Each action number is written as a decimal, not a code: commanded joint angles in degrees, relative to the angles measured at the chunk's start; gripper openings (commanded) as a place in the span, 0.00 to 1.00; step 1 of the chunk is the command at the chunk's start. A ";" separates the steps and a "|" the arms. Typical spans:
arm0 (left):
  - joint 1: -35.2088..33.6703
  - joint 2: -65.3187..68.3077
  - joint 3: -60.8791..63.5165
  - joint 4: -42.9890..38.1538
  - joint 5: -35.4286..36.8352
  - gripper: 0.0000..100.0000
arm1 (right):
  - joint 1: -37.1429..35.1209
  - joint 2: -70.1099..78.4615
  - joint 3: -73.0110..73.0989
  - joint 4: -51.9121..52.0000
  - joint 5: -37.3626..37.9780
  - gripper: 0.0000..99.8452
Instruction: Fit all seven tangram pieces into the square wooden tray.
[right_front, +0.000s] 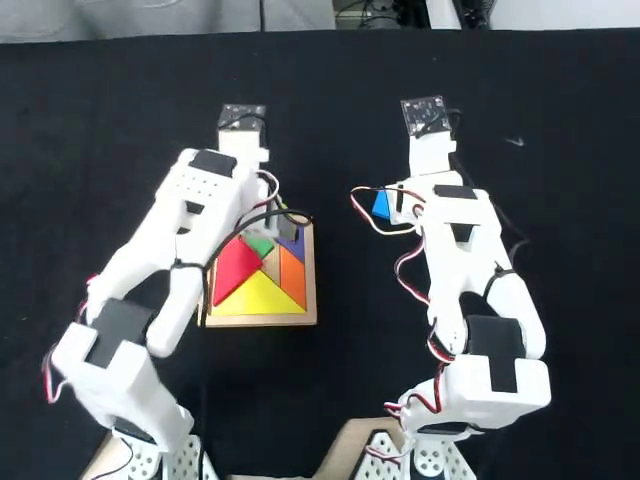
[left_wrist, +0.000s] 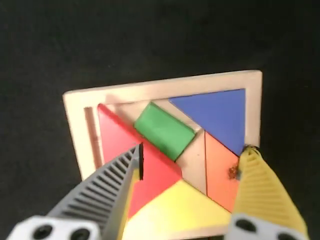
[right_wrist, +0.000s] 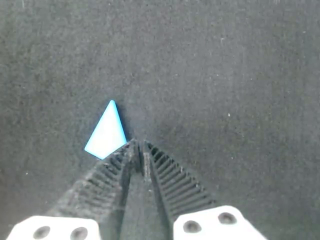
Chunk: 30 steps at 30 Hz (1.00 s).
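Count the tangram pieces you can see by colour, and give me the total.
red piece: 1
green piece: 1
dark blue piece: 1
orange piece: 1
yellow piece: 1
light blue piece: 1, lying outside the wooden tray
Total: 6 pieces visible

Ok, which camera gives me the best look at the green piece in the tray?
The left wrist view: the green piece lies unobstructed in the wooden tray, between the red triangle and the blue triangle. The high view gives a sliver beside the left arm. The right wrist view faces the table elsewhere.
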 joint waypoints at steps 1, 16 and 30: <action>0.75 3.08 -5.23 -1.05 -1.41 0.31 | 0.26 -0.04 -3.30 -1.05 0.44 0.01; -3.38 6.77 -8.04 6.42 -2.29 0.31 | 0.26 -0.04 -3.30 -0.88 0.44 0.01; -0.04 14.51 -18.24 6.51 -2.29 0.31 | 0.26 -0.04 -3.30 -0.88 0.44 0.01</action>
